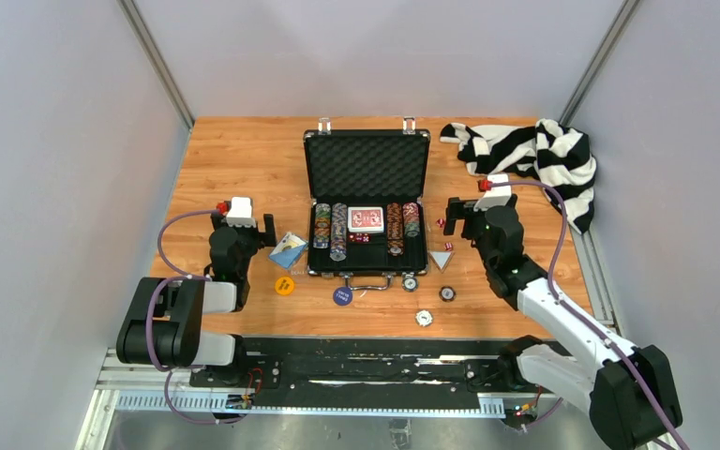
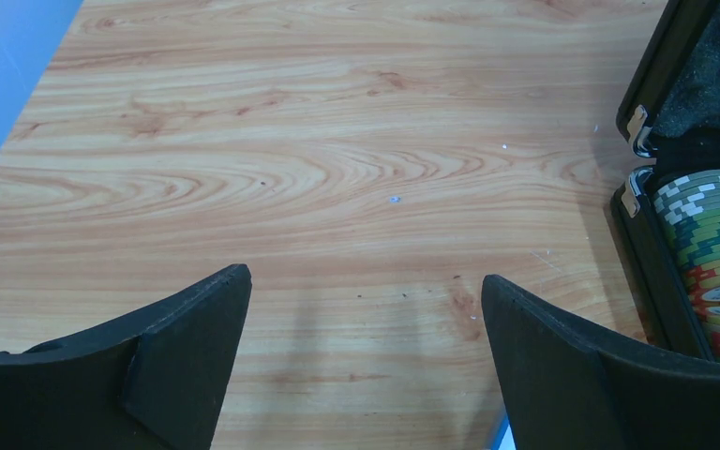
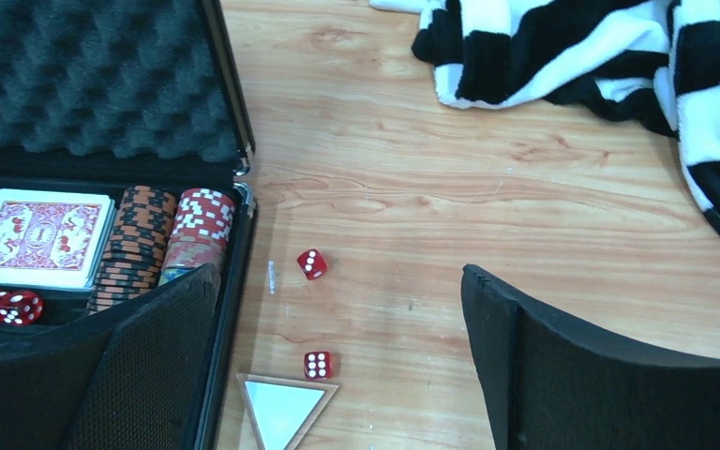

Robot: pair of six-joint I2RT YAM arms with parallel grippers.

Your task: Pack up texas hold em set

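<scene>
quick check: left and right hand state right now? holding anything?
Left hand: open, empty.
Right hand: open, empty, over loose red dice on the table.

1. The table (image 1: 244, 159) is carrying an open case (image 1: 366, 164) at its middle.
2. A striped cloth (image 1: 534, 150) is lying at the far right corner.
3. Two dice (image 3: 311, 263) and a triangle (image 3: 281, 408) are lying just right of the case.
4. A flat blue and white item is lying left of it, and buttons (image 1: 284, 285) are sitting in front.
</scene>
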